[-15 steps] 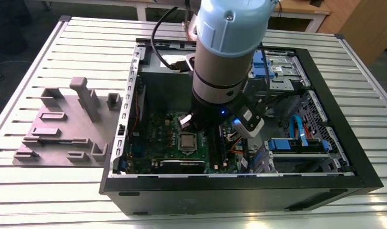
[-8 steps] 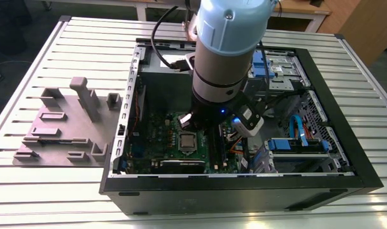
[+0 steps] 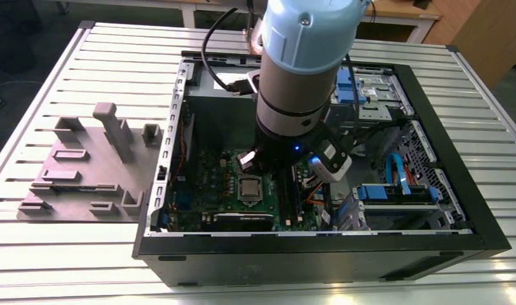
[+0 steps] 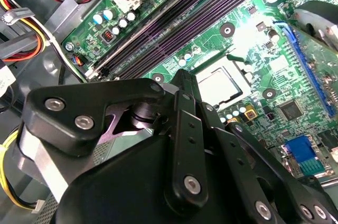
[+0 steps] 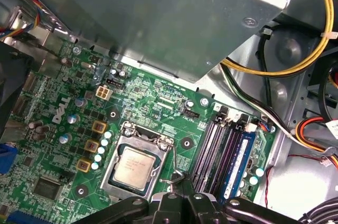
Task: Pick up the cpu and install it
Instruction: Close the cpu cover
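Cpu (image 5: 135, 167), a small square chip with a silvery-grey top, sits flat inside the shiny metal socket frame (image 5: 117, 151) on the green motherboard (image 5: 158, 102), which lies in the bottom of an open black computer case (image 3: 326, 254) on a slatted metal table (image 3: 63, 254). In the second wrist view the same chip (image 4: 224, 84) shows pale and square within the frame, just past the black linkage of the gripper (image 4: 182, 84). The frame's thin wire lever (image 5: 171, 166) stands along the side of the socket nearest the long dark memory slots (image 5: 219, 152). The robot arm (image 3: 305, 70), pale blue and grey, reaches straight down into the case, its lower end hanging above the board close to the socket (image 3: 250, 187). The gripper's black links crowd the near edge of both wrist views; its fingertips seem drawn close together, with nothing visibly held between them, and they hover just beside the socket without clearly touching it. Yellow, black and red cables (image 5: 296, 71) run along the case wall beside the memory slots. Outside the case, on the exterior view's left, a matte grey plastic tray (image 3: 80, 165) with raised blocks rests on the table.
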